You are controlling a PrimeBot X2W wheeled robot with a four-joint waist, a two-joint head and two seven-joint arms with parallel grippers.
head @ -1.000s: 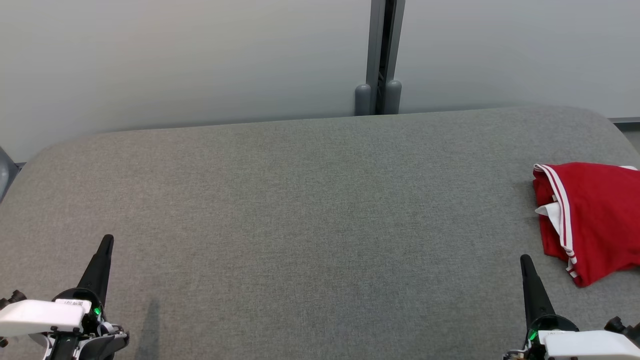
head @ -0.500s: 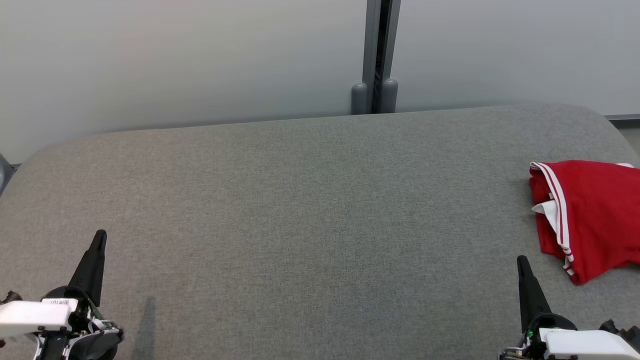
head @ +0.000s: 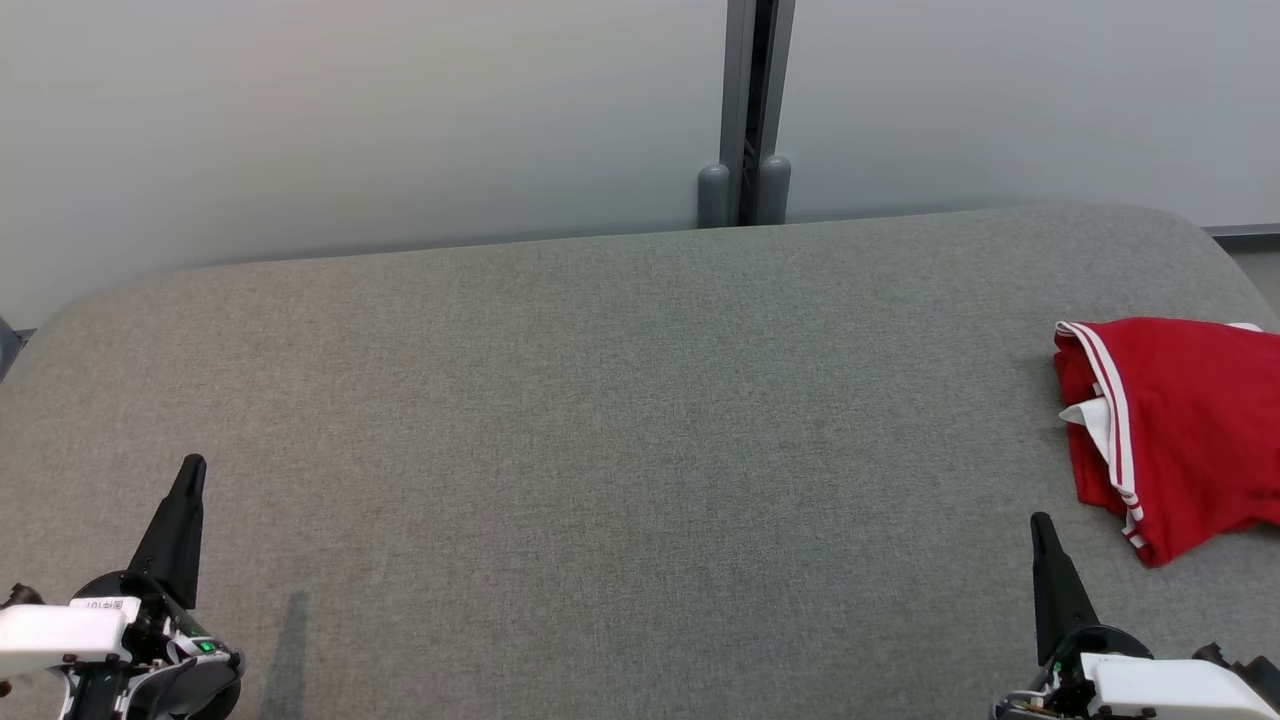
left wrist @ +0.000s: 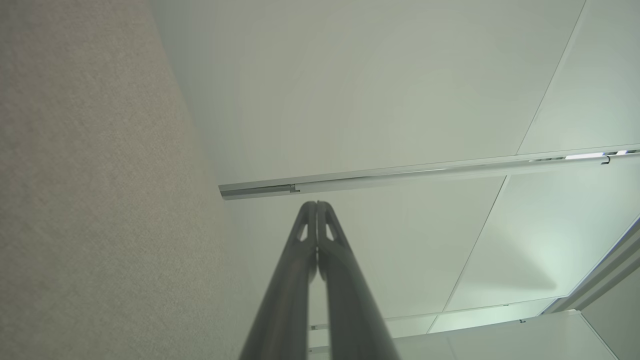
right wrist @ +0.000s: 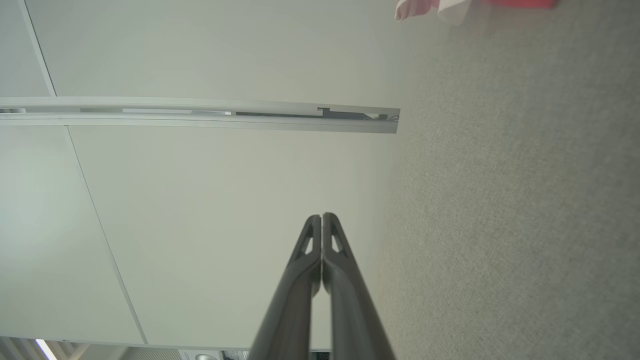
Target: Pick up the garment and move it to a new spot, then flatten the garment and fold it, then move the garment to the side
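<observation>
The left tool (head: 191,464) is closed, its two dark fingers pressed together down their length, and it holds nothing. It hovers over the near left corner of the worktop (head: 600,400), fingers pointing toward the worktop's far edge, touching neither fabric nor cloth. The right tool (head: 1040,520) is also closed, finger against finger, with nothing between them. It sits over the near right part of the worktop, pointing the same way.

The garment (head: 1180,420), red with white stripes along one hem and a bit of white lining showing, lies folded into a compact bundle at the worktop's right edge, about halfway between its near and far edges. Part of it runs past the head view's right border. It lies just beyond the right tool and slightly to that tool's right, close to it but apart from it.

The worktop is covered in grey woven fabric, with rounded far corners. A wide stretch of that fabric spans the middle and left of the worktop, from the garment across to the left tool. Behind the worktop's far edge stands a pale wall (head: 350,120), with a grey upright post (head: 745,100) rising behind the middle of that edge.
</observation>
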